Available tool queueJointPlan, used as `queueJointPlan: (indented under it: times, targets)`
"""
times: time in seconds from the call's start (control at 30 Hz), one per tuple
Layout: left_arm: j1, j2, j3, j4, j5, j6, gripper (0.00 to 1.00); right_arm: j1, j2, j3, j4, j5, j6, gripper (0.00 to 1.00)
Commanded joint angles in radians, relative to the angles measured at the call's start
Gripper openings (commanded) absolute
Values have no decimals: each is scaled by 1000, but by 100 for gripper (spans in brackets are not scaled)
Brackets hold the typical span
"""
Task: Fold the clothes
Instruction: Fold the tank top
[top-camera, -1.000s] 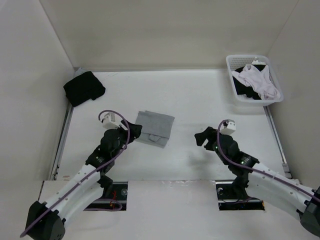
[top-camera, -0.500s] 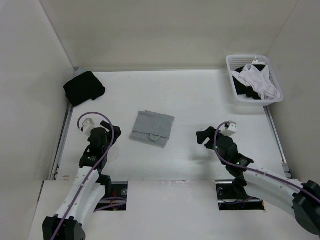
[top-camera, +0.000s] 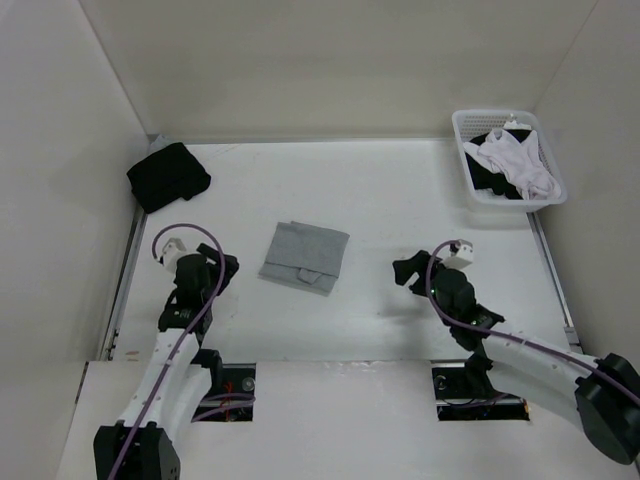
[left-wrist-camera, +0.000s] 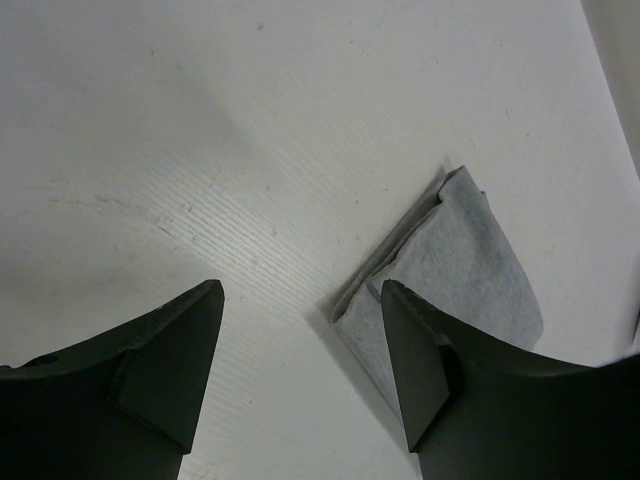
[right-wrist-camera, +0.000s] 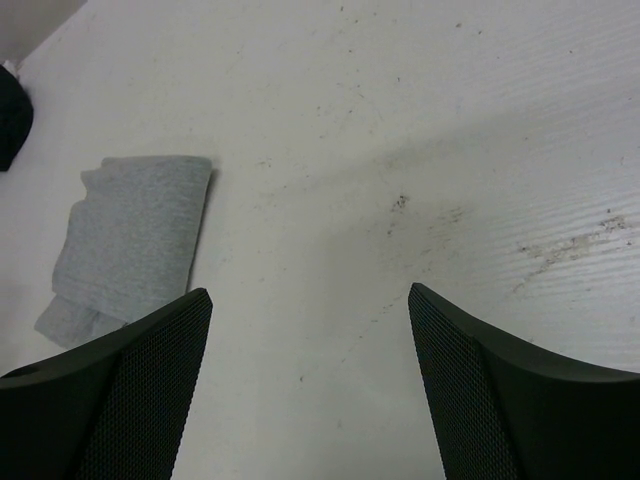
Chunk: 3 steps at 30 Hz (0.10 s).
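The clothes (top-camera: 305, 255), a heather-grey T-shirt, lie folded into a small rectangle on the white table left of centre. In the left wrist view the clothes (left-wrist-camera: 460, 275) lie just beyond my right fingertip, and in the right wrist view the clothes (right-wrist-camera: 135, 245) lie at the far left. My left gripper (top-camera: 222, 270) stands open to the left of the shirt, apart from it, nothing between its fingers (left-wrist-camera: 300, 300). My right gripper (top-camera: 408, 272) stands open over bare table to the right, with nothing between its fingers (right-wrist-camera: 310, 300).
A folded black bundle (top-camera: 168, 176) lies at the table's far left corner. A white basket (top-camera: 470, 180) with white and black garments stands at the far right. Pale walls close in the back and both sides.
My left arm has pulled back from the folded shirt's left edge to the left and toward its base. The right gripper has barely moved. The shirt has not moved.
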<state>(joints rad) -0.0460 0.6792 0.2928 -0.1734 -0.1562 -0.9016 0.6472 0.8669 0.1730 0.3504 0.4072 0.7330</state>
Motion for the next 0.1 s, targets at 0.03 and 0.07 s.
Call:
queueJointPlan:
  times: [0.03,0.07]
  targets:
    - [-10,23,9,60,15,23,65,-10,12,26,55,-16,-1,84]
    - [-15,23,9,67,15,23,67,-11,12,26,55,-16,-1,84]
